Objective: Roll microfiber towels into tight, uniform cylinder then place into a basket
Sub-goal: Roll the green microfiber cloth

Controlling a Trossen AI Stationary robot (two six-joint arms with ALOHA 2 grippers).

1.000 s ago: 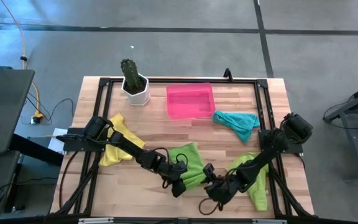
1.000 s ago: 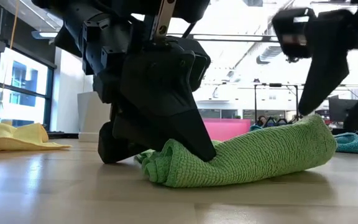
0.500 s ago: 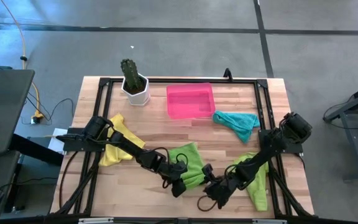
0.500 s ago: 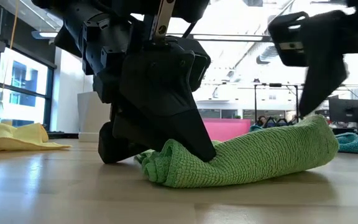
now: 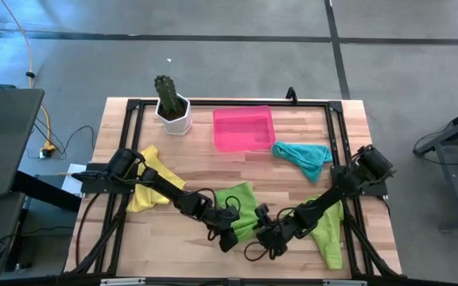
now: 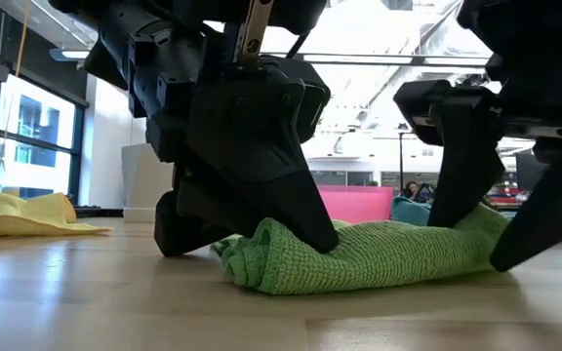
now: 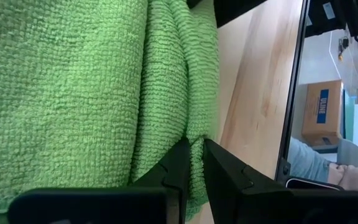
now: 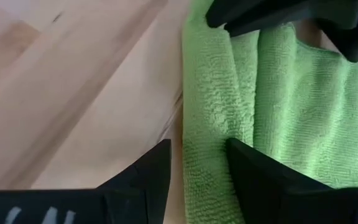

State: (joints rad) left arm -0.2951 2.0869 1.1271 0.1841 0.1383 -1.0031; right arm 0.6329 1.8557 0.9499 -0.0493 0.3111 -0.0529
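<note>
Far out past my left gripper, toward the table's left edge, the crumpled yellow microfiber towel lies under my left arm. Beyond it, at the far side, stands the white pot with a green cactus.

My left gripper is pinched shut on the folded near edge of the lime green microfiber towel, both fingers clamped on a ridge of cloth with bare wood just beside them. In the low view this towel is a soft roll lying flat on the light wooden table, its folded end poking out past my fingers.

Just to the right, my right gripper stands over the same towel's near edge, its fingers apart, one on the bare wood and one on the cloth, with the towel's hem between them. It grips nothing.

Under my right arm, the second lime green microfiber towel stretches toward the table's near right corner.

Well beyond both grippers, at the far side, sits the shallow rectangular bright pink plastic basket, with the teal microfiber towel just beside its right corner. Open wood lies between the grippers and the basket.
</note>
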